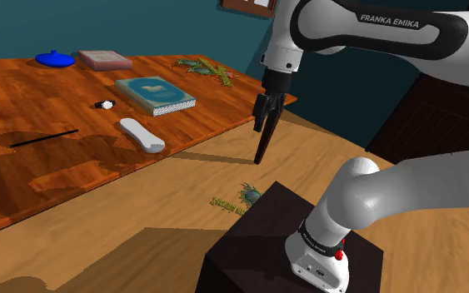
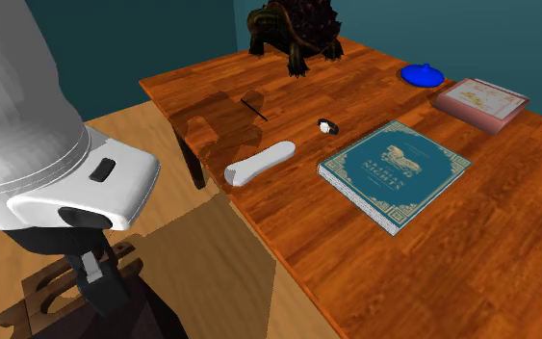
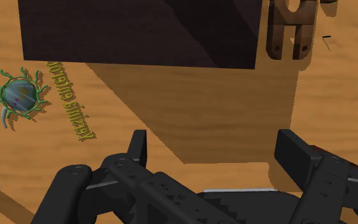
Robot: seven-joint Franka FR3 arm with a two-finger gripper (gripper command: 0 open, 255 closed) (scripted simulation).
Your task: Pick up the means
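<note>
Fingers (image 3: 139, 146) of the end effector (image 3: 215, 143) stand wide apart, gripping nothing. At the centre of the shoulder view the end effector (image 1: 261, 156) hangs over the wooden floor (image 1: 141, 216), off the worktop (image 1: 74, 171) edge. Beneath it we see the dark stand (image 3: 139, 32), a blue-green ball with green tendrils (image 3: 21, 95) and a yellow-green strip (image 3: 72, 102) whose lettering we cannot read. The arm (image 1: 388, 21) reads "FRANKA EMIKA".

We cannot tell for sure which thing the task names. We take it to be the white oblong piece (image 1: 142, 136), plain and rounded at both ends, lying flat left of centre near the worktop edge. Nothing lies between it and that edge. A black stick (image 1: 43, 138) lies to its left, and a teal book (image 1: 155, 95) with gold lettering too small to read lies above it. A small black-and-white object (image 1: 104, 104) sits between book and stick. At upper left sit a blue thing (image 1: 55, 58) and a pink box (image 1: 104, 59). In the second exterior view a dark turtle (image 2: 296, 29) stands at top centre.
</note>
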